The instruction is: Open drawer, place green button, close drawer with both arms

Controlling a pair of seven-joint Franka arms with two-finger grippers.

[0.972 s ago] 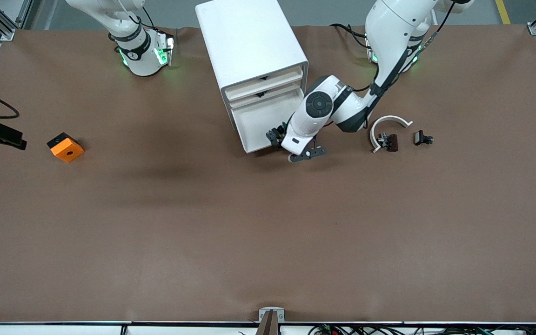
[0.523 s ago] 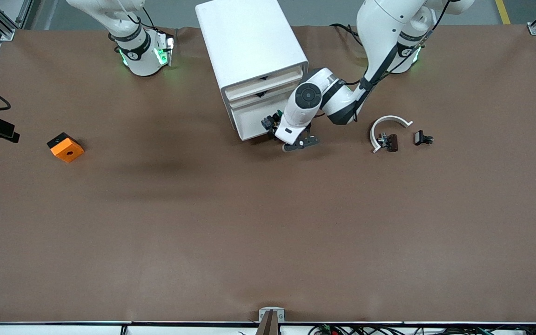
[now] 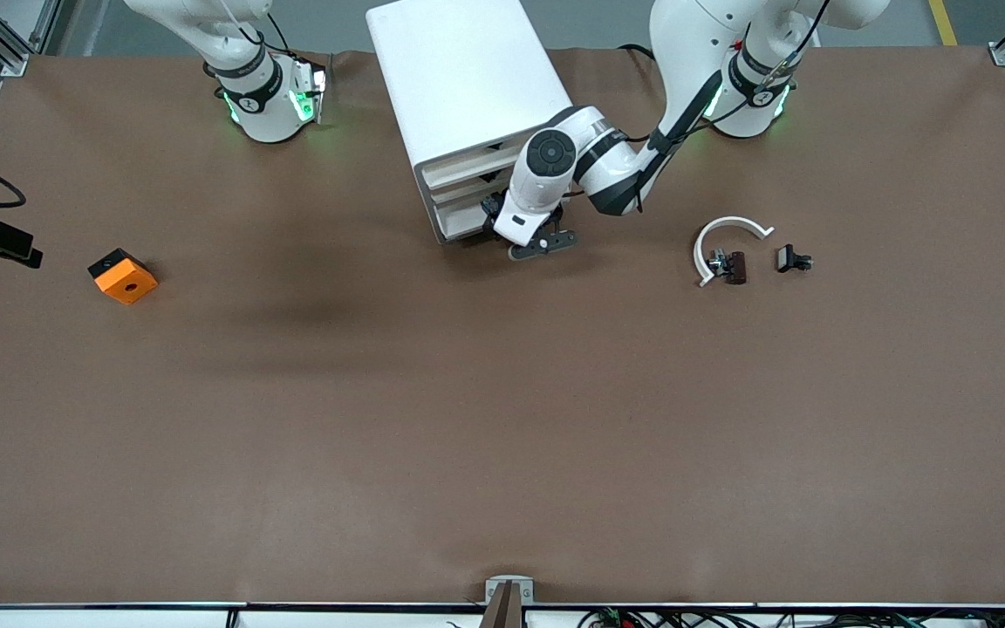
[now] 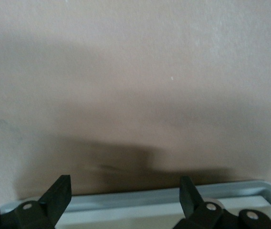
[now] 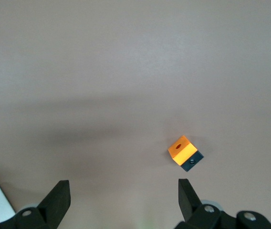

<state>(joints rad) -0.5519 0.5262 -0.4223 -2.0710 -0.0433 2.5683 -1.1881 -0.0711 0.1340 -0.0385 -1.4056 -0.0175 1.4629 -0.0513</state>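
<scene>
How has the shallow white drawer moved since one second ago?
Yes. The shallow white drawer has slid back into the boxy white cabinet, its front edge now nearly flush, with the open left gripper at its front.

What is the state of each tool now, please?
Left tool: open, holding nothing, at the drawer front.
Right tool: open, empty, waiting.

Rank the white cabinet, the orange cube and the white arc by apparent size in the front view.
1. white cabinet, by far the largest.
2. white arc.
3. orange cube.

The arc spans slightly more than the cube but is thin, so those two are close.
</scene>
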